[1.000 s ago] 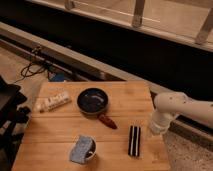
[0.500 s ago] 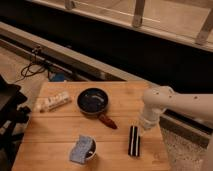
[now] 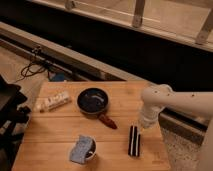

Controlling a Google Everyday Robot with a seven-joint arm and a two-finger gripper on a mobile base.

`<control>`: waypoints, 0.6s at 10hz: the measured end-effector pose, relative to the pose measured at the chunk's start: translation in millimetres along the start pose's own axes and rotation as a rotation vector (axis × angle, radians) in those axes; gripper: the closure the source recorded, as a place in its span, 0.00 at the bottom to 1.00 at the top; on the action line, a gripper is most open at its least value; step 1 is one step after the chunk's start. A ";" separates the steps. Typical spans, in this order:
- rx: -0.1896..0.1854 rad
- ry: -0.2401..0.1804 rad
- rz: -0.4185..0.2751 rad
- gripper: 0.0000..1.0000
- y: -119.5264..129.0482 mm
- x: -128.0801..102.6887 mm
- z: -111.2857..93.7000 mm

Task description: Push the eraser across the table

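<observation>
From my console, the eraser [image 3: 134, 141] lies near the 5 o'clock corner of the surface [image 3: 55, 132], with its long axis running roughly 12 to 6. The end effector [image 3: 144, 123] hangs just beside it, at the eraser's 1 o'clock, low over the wood near the right edge. I cannot tell how far open it is, and I see nothing held in it. I also cannot tell whether it touches the block.

I judge the eraser to be light, stiff and somewhat grippy on the planks. It should slide when nudged but may pivot if struck off-centre. No grasp is needed: I'd press on the middle of the long side facing 3 o'clock and drive toward 9 o'clock. The blue-grey sponge [image 3: 82, 149] sits at the eraser's 9 o'clock, in that path. The pan [image 3: 93, 100] with its reddish handle [image 3: 107, 121] lies toward 11 o'clock, so I'd watch both.
</observation>
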 end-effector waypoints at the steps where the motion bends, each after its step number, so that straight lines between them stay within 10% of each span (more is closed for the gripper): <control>1: 0.005 0.003 0.017 0.90 2.1 6.5 2.4; 6: -0.004 0.020 0.065 0.90 10.3 24.2 16.2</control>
